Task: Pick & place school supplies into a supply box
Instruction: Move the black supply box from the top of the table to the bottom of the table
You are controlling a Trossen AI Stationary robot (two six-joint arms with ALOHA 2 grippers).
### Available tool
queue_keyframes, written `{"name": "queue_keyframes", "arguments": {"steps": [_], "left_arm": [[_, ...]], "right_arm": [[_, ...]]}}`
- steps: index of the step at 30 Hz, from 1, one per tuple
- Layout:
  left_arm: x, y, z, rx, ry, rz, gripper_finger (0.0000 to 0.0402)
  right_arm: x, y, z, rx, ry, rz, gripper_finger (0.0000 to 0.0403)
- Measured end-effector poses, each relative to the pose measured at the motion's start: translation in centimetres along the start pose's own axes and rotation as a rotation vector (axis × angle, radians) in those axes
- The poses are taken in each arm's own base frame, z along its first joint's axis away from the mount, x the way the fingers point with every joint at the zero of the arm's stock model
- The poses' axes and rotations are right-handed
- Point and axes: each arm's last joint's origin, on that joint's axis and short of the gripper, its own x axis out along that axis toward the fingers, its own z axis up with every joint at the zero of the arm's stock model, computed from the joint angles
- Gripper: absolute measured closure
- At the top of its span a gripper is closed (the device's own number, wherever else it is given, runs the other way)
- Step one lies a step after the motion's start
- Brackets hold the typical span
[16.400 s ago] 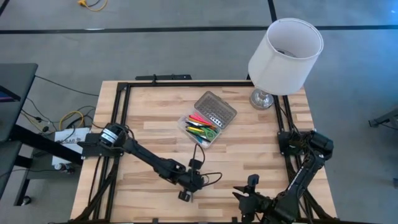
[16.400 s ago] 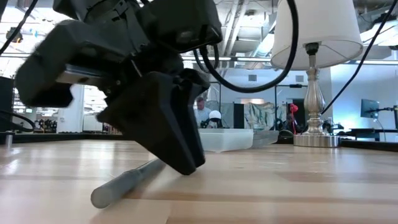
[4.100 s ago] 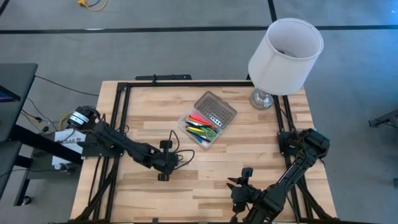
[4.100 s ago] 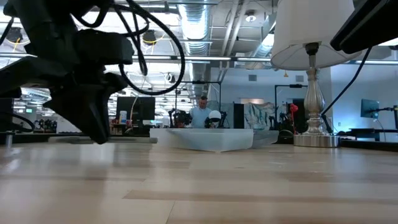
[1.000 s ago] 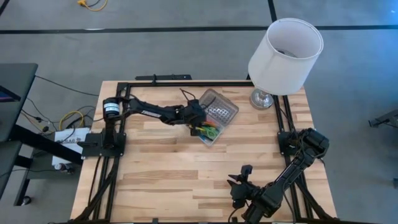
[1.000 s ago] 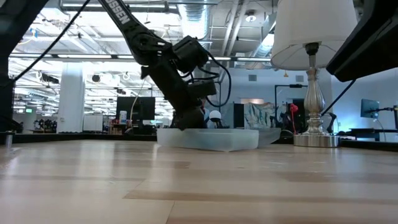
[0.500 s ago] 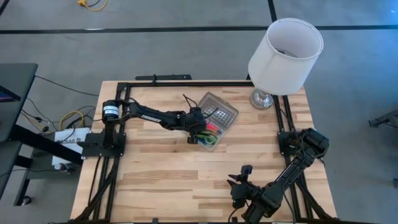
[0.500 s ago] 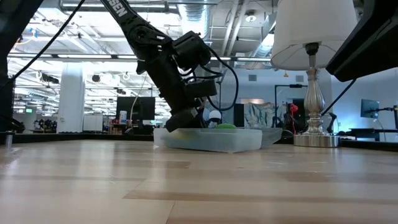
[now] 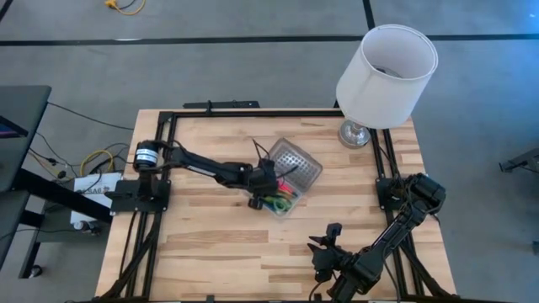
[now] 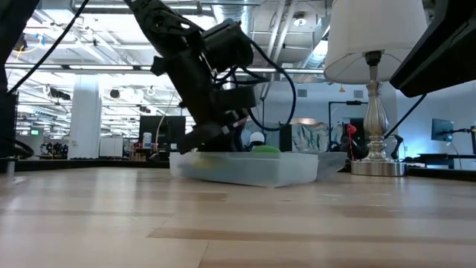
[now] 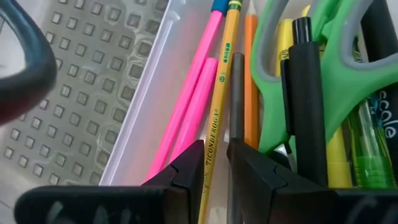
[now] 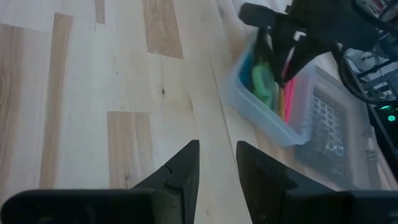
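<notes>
The supply box (image 9: 285,198), clear with its grey dotted lid (image 9: 296,162) folded open, lies at the table's middle. It holds the school supplies: pink markers (image 11: 186,124), a yellow pencil (image 11: 221,81), a black pen (image 11: 305,93) and green scissors (image 11: 311,62). My left gripper (image 9: 257,192) reaches down into the box's left end (image 10: 195,162), part open over a grey pen (image 11: 236,93). My right gripper (image 9: 327,242) waits open above the table's near edge. My left gripper holds its two fingertips apart over the grey pen, slanting down from the table's left. The pen runs on past the fingers and lies low among the other supplies inside the box. Whether the fingers touch the box's wall I cannot tell.
A lamp with a white shade (image 9: 387,71) stands on its silver base (image 9: 358,133) at the far right corner, close behind the lid. A black frame (image 9: 160,168) borders the table. Bare wood (image 12: 93,93) stretches between the box and my right gripper (image 12: 216,165).
My left gripper has moved toward the table's far side, into the box, rolling a little. The box has slid a little toward the table's near edge, its lid following. My right arm has moved a little and come lower.
</notes>
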Motion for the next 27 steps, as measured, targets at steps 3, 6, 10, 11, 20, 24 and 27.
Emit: {"name": "queue_keyframes", "arguments": {"steps": [3, 6, 10, 11, 20, 24, 27], "left_arm": [[-0.3, -1.6, 0.6, 0.039, -0.007, -0.012, 0.0325], [-0.5, -3.1, 1.2, 0.069, -0.021, -0.03, 0.0325], [-1.0, -5.1, 1.8, 0.108, -0.028, -0.054, 0.0325], [-1.1, -5.6, 1.9, 0.115, -0.027, -0.059, 0.0325], [-2.2, -10.1, 2.3, 0.176, 0.004, -0.14, 0.0325], [-2.8, -11.5, 2.4, 0.201, 0.035, -0.108, 0.0325], [-3.3, -11.8, 2.9, 0.223, 0.056, -0.059, 0.0325]], "right_arm": [[0.0, 0.0, 0.0, 0.0, 0.0, 0.0, 0.0301], [0.0, 0.0, 0.0, 0.0, 0.0, 0.0, 0.0301], [0.0, 0.0, 0.0, 0.0, 0.0, 0.0, 0.0301], [0.0, 0.0, 0.0, 0.0, 0.0, 0.0, 0.0301], [0.1, -0.1, 0.1, 0.001, 0.002, -0.003, 0.0301], [0.1, -0.1, 0.1, 0.002, 0.002, -0.003, 0.0301], [0.3, -0.2, 0.2, 0.005, 0.005, -0.006, 0.0301]]}}
